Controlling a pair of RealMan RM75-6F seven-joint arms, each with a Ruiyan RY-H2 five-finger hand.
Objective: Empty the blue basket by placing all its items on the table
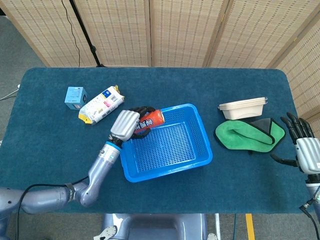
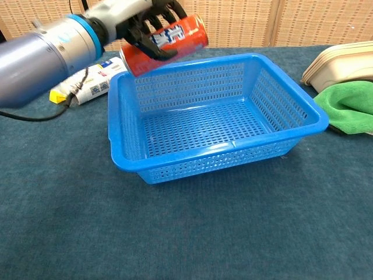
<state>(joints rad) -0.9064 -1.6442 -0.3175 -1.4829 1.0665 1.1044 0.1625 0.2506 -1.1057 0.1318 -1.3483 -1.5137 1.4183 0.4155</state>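
The head view looks steeply down over the whole table (image 1: 50,145); the chest view faces forward, low and near, sharing the blue basket (image 1: 195,150).

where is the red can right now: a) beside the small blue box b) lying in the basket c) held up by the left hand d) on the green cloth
c, the left hand grips the red can in the air over the blue basket's back left corner, and the basket is empty.
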